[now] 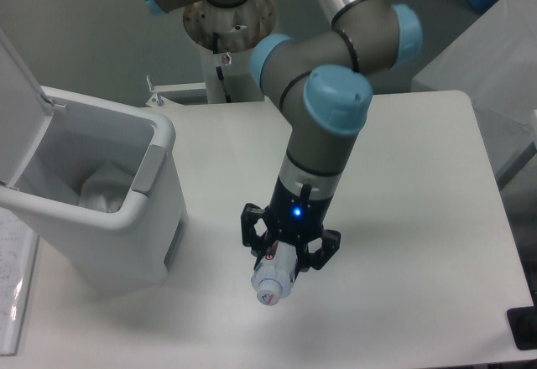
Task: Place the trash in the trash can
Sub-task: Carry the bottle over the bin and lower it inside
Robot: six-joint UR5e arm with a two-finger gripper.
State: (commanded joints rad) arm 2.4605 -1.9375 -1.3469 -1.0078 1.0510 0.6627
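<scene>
The hand [289,247] is pinched on the bottle [275,275], which hangs from between its fingers with the capped end facing the camera, raised over the bench [403,243] to the right of the open trash can [109,210].

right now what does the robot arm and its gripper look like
The arm is made of dark grey cylindrical links with light blue round caps at the joints, plus a shiny silver tube section higher up. The gripper is black, with short fingers spread around a dark wrist body, and a small blue light glows on that wrist. A thin dark cable runs near the round metal base mount.
</scene>
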